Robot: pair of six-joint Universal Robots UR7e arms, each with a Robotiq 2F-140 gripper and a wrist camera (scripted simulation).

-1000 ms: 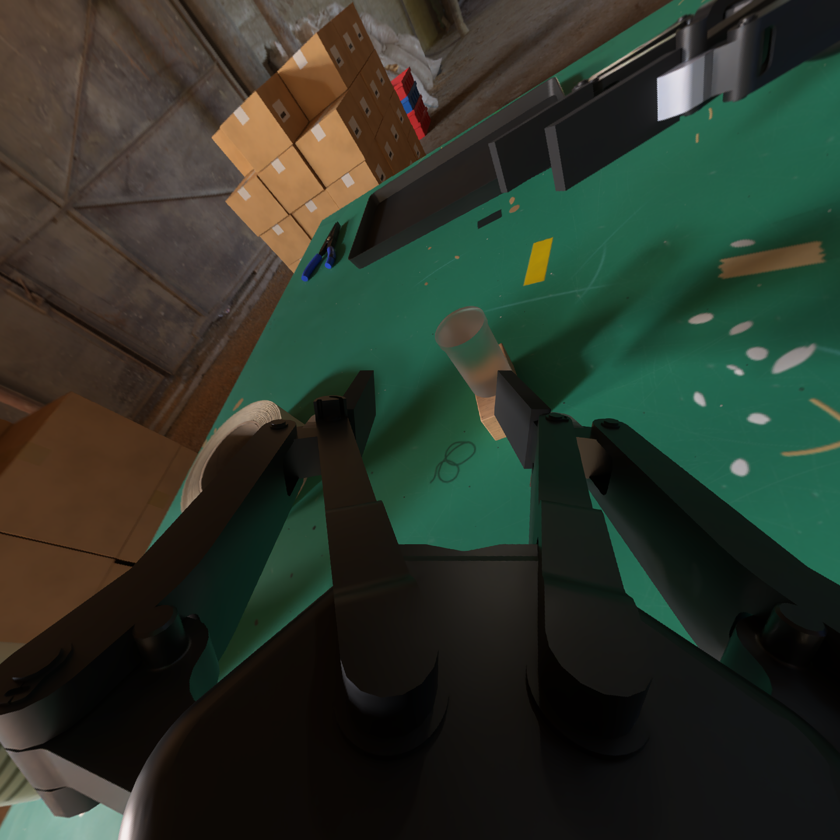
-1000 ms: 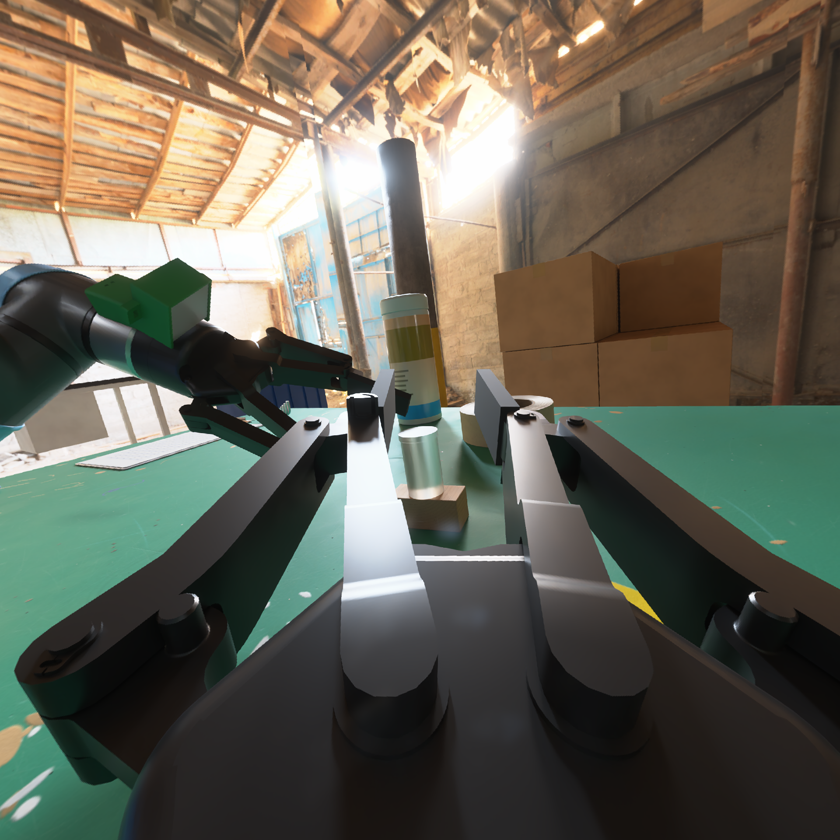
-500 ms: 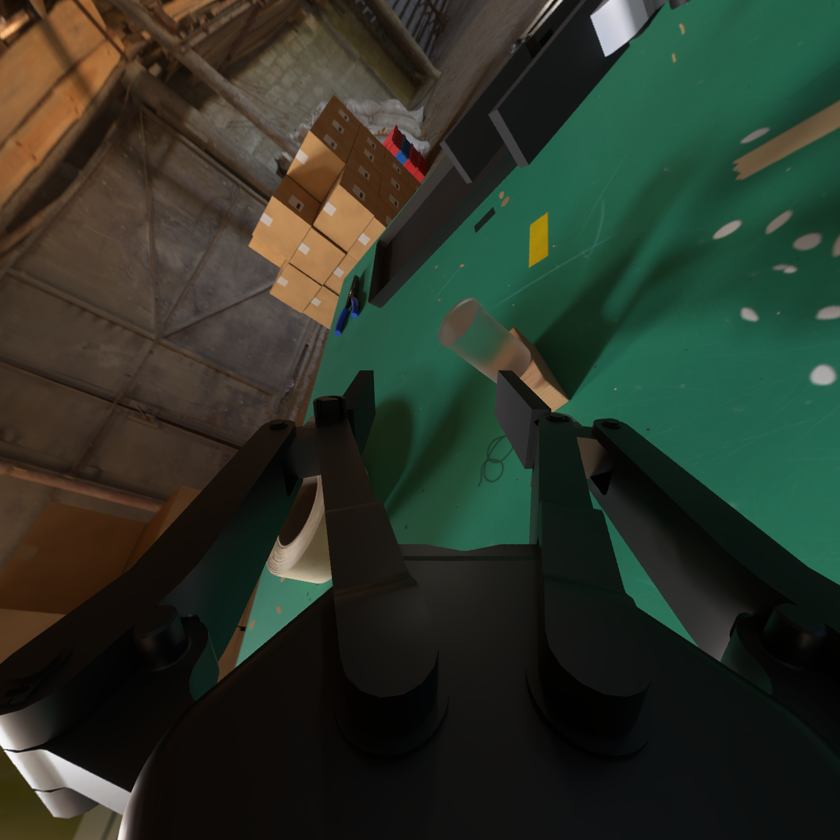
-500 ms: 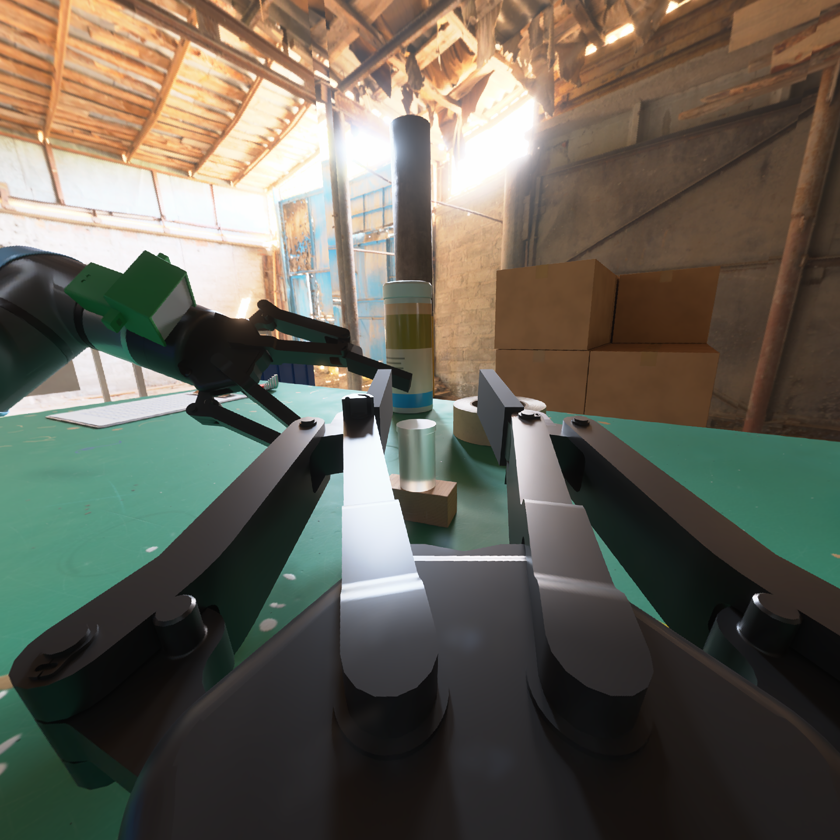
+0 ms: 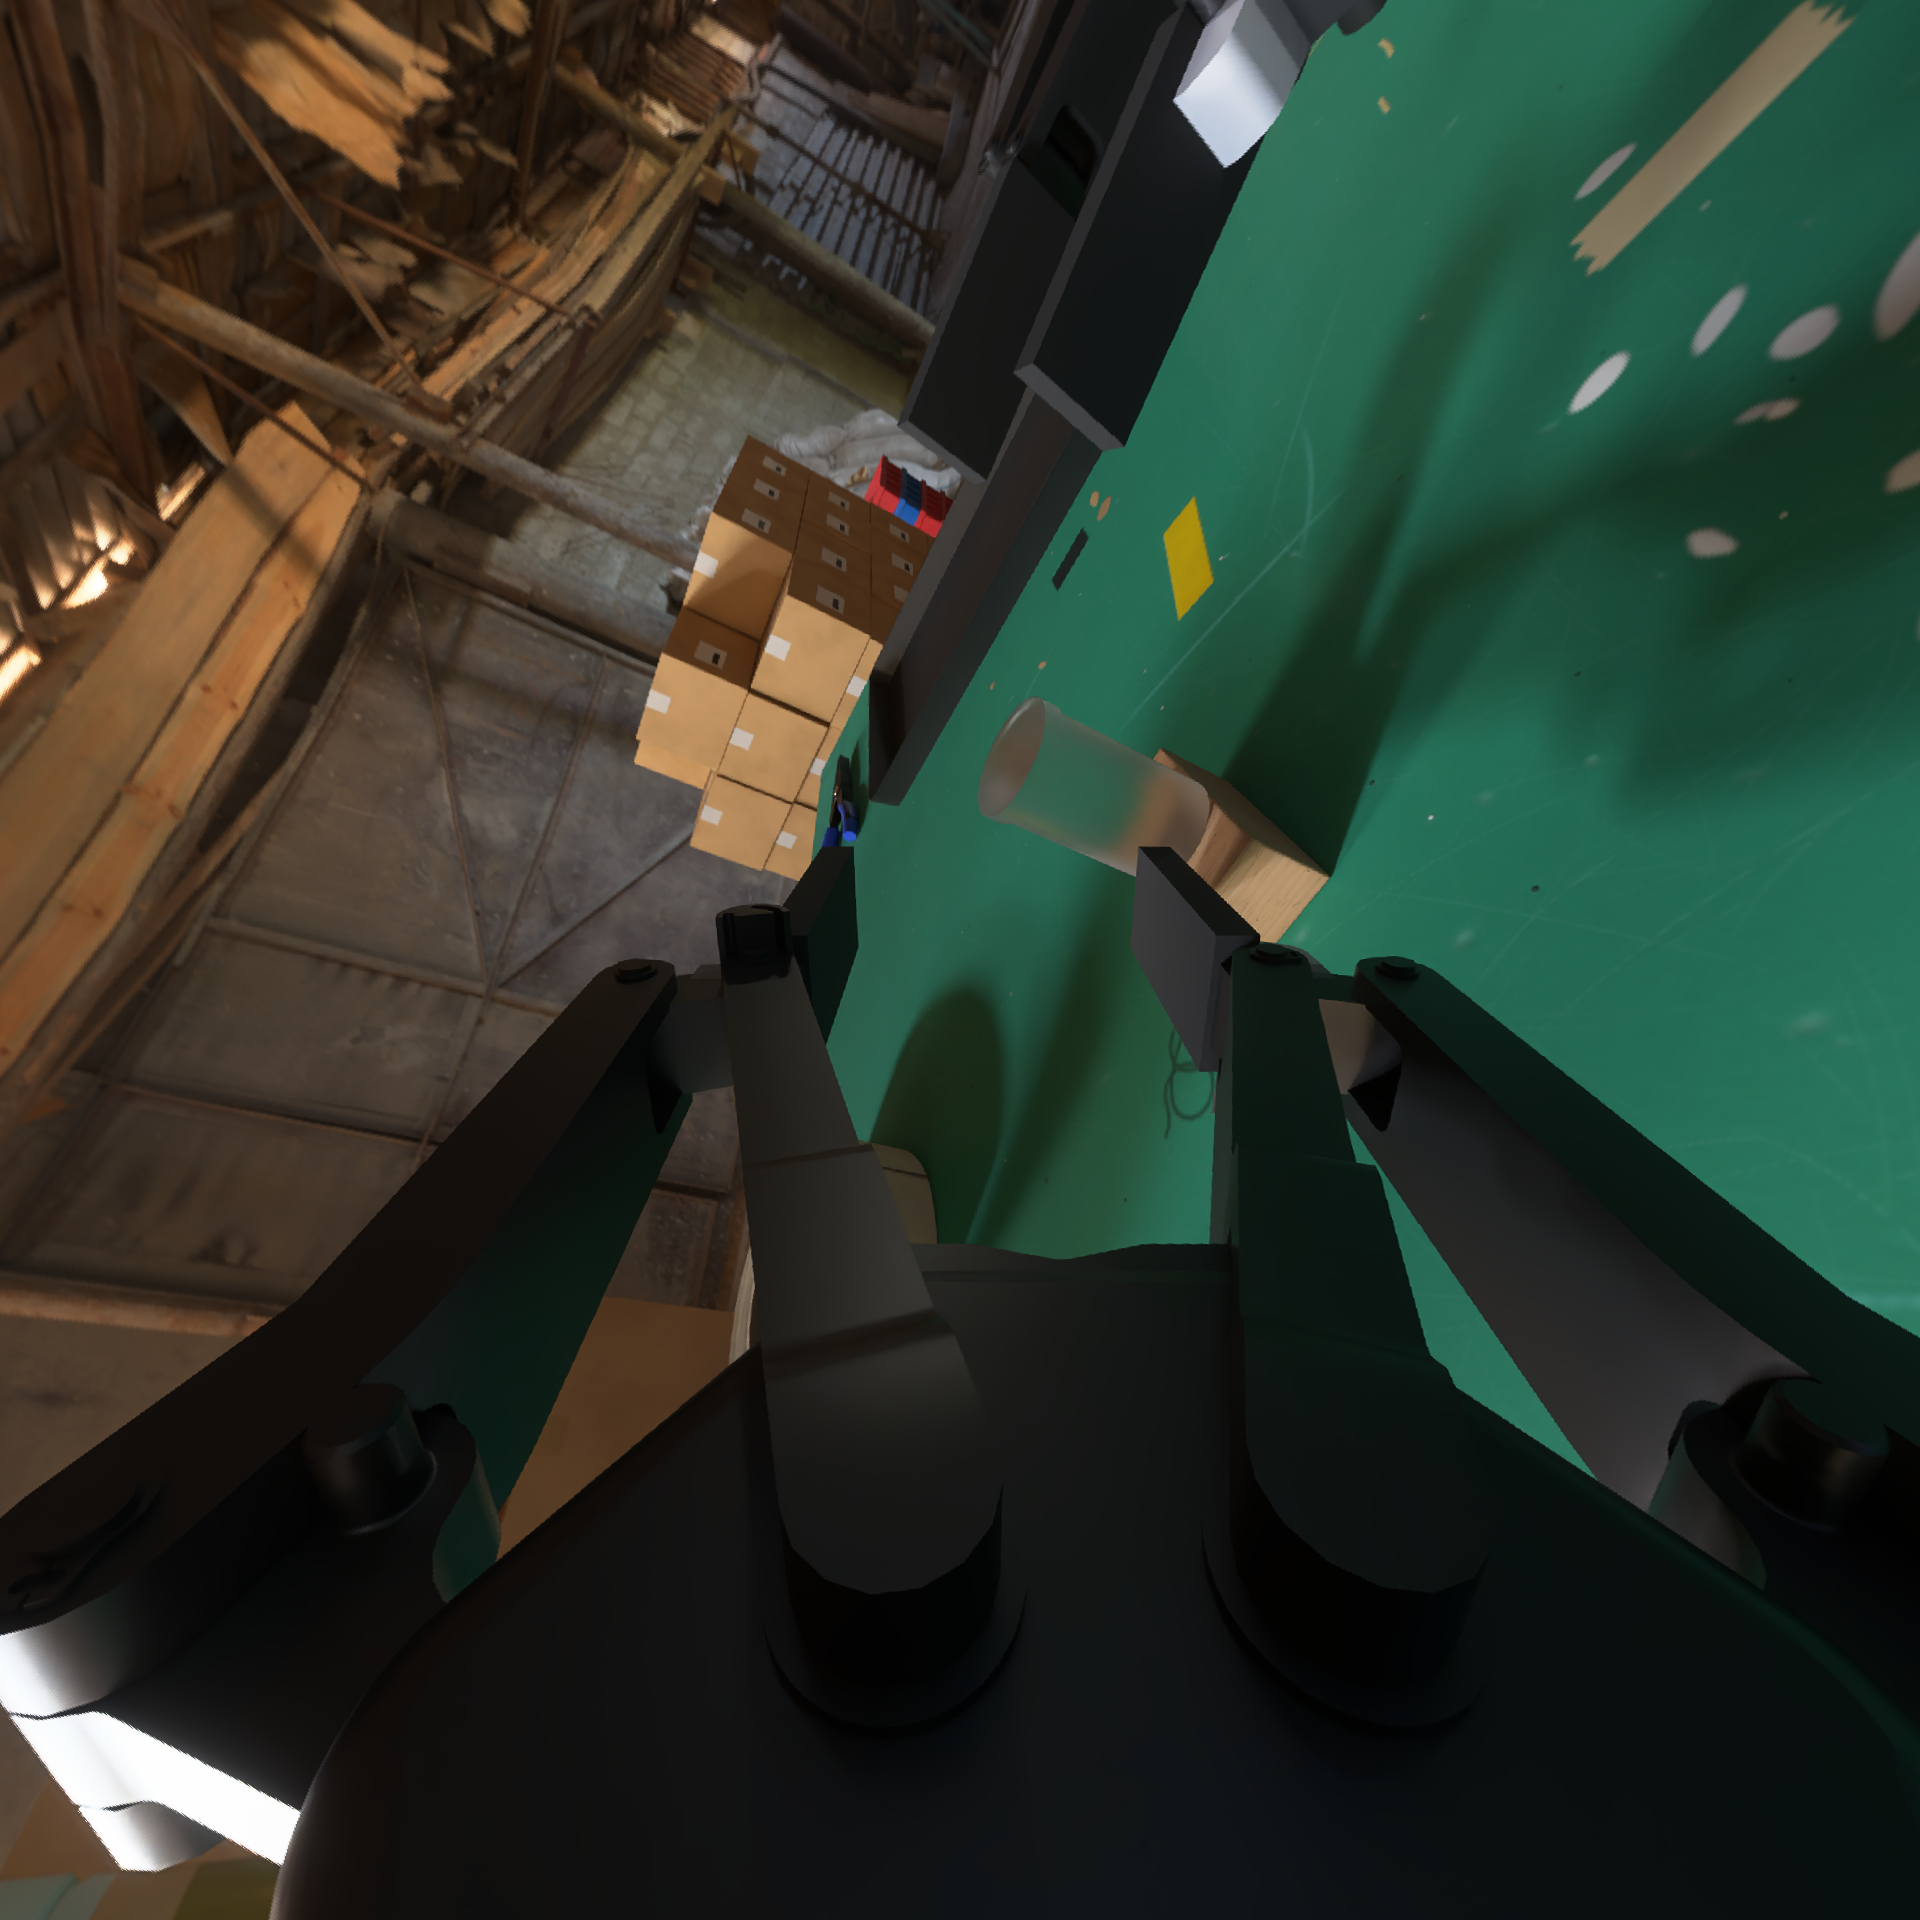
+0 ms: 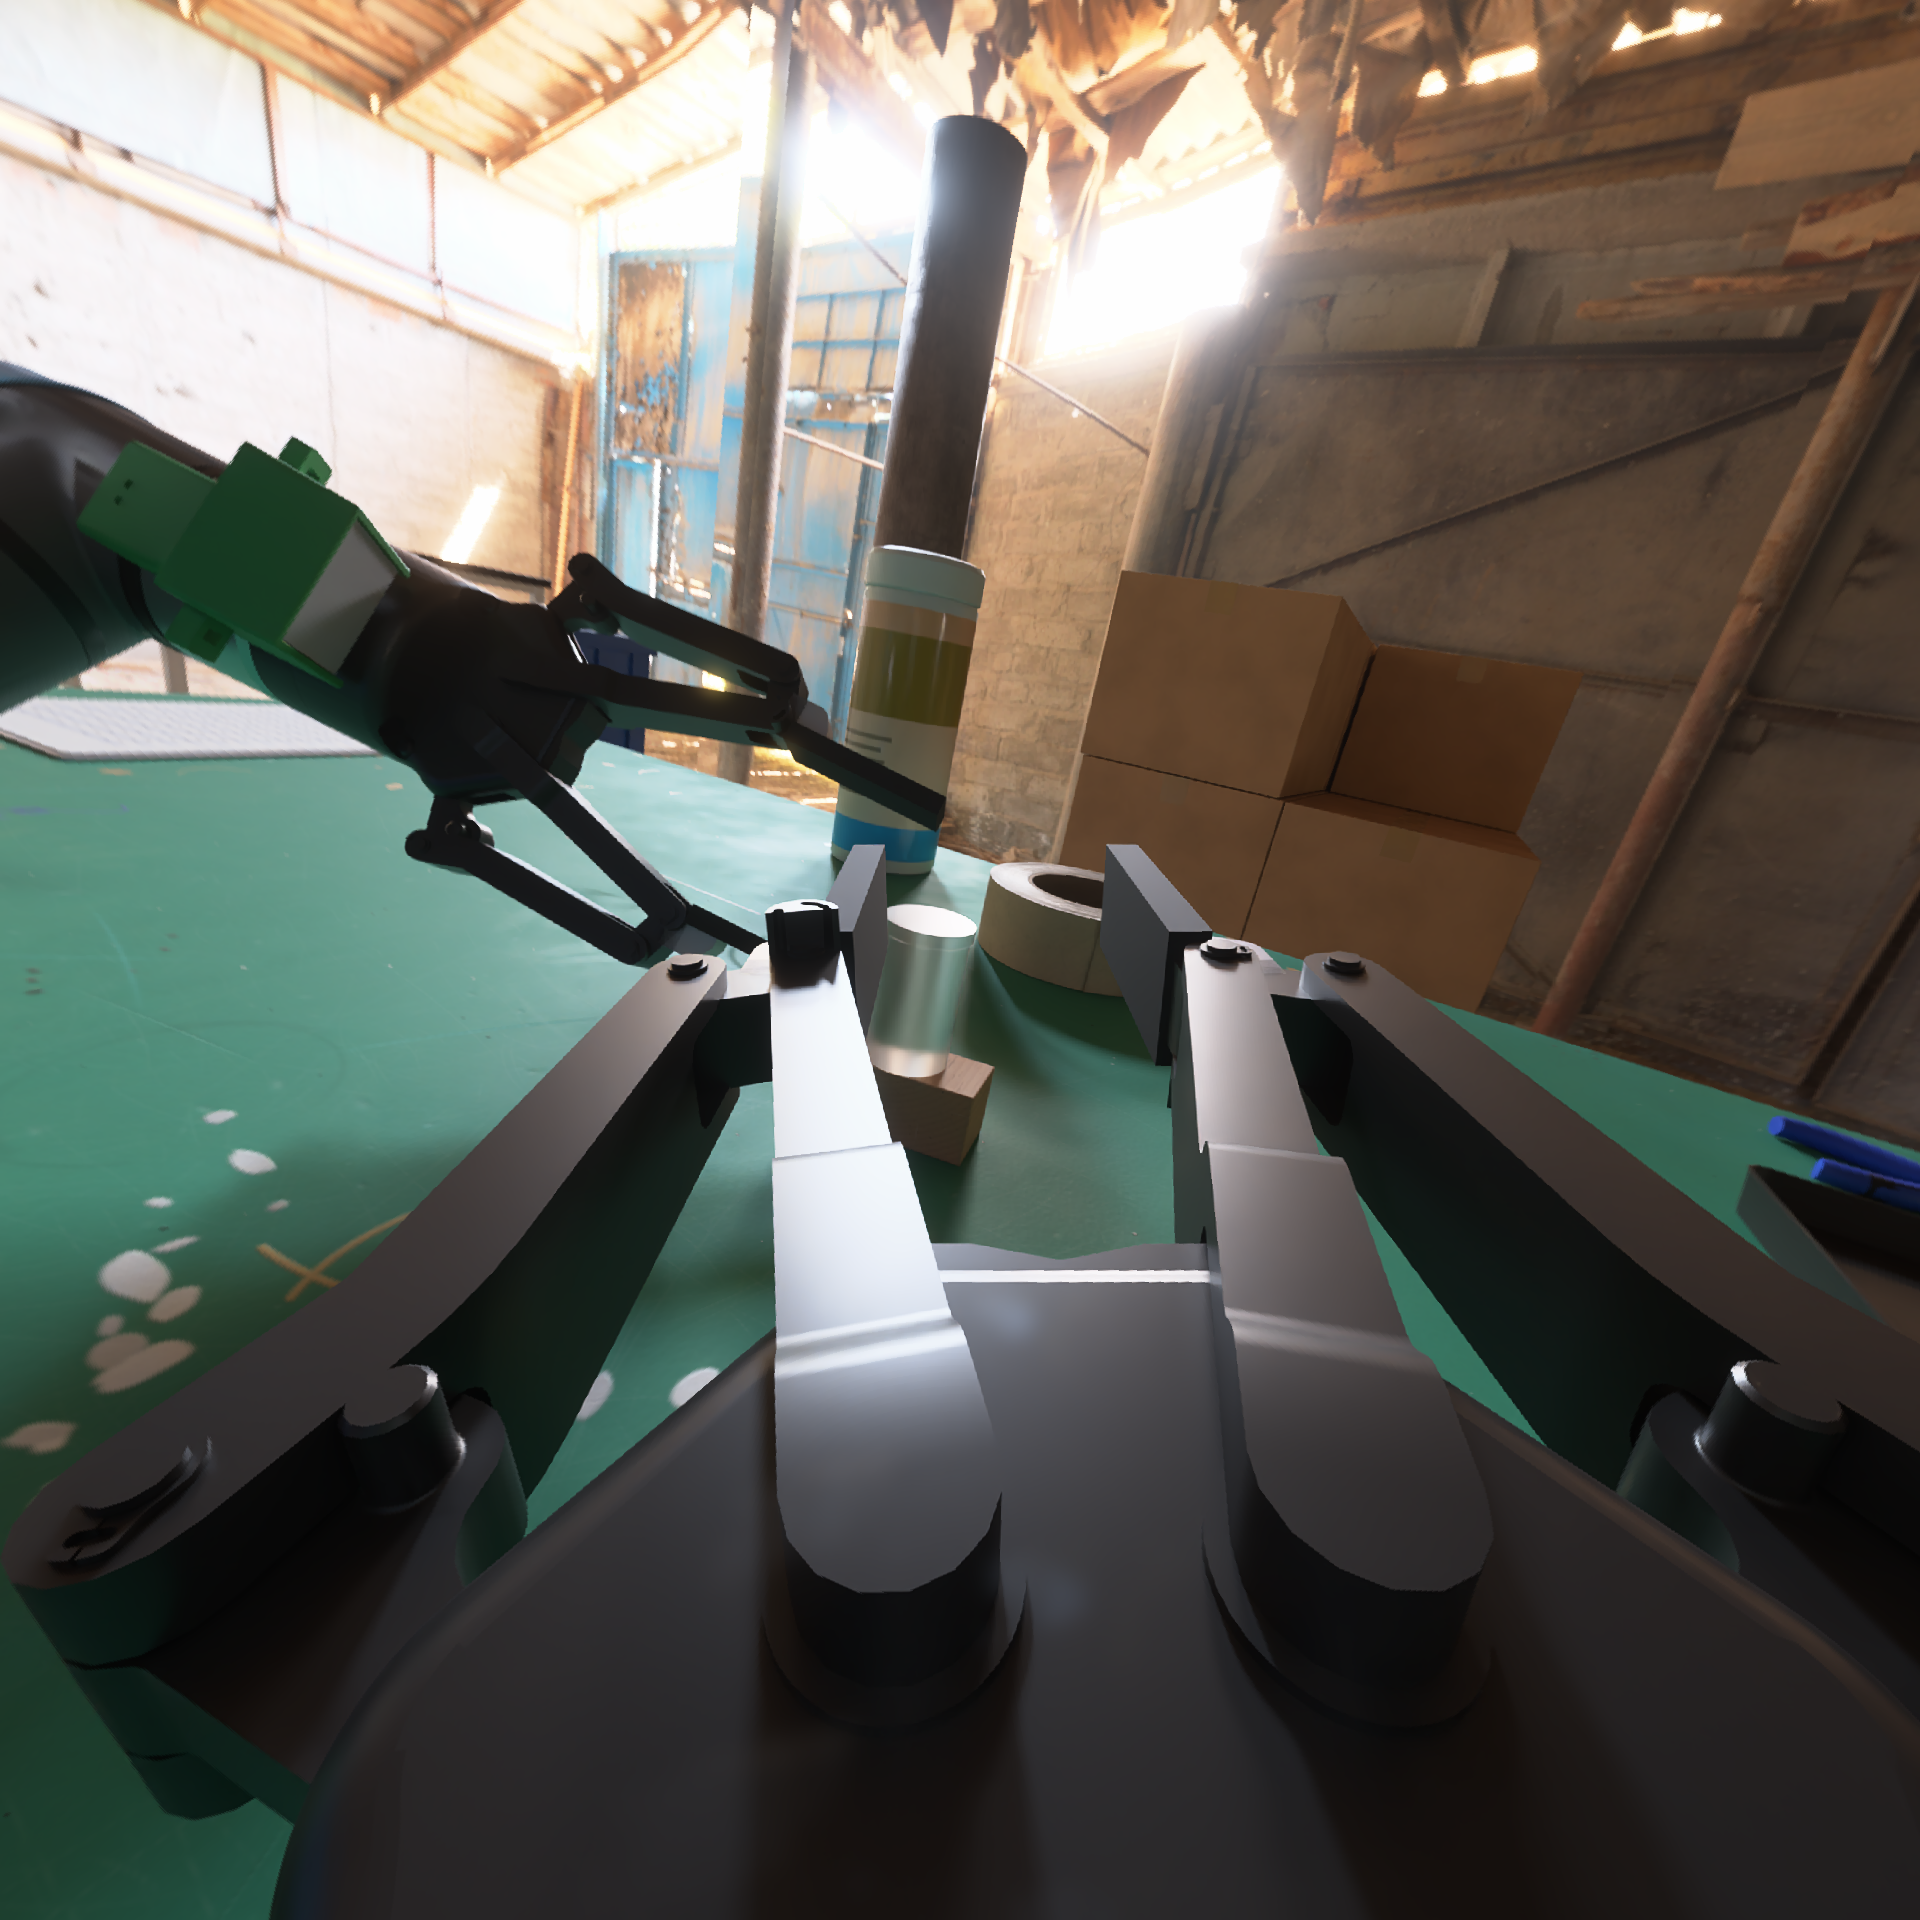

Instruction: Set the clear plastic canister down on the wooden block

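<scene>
Clear plastic canister [image 6: 921,987] upright on the wooden block [image 6: 940,1114], base on the block's top face, out on the green worktop [image 6: 208,935] away from its edges. Left gripper [image 5: 997,935] spread wide, empty, close beside the canister without touching. Right gripper [image 6: 997,914] likewise spread apart, gripping nothing, with canister and block seen through the gap between its fingers. Roll of tape [image 6: 1044,925] just past the block; tall labelled container [image 6: 909,717] near the worktop's far edge. Black tray [image 6: 1839,1226] with blue pens [image 6: 1849,1158] toward the right edge. Cardboard boxes [image 6: 1309,769] stacked off the worktop.
</scene>
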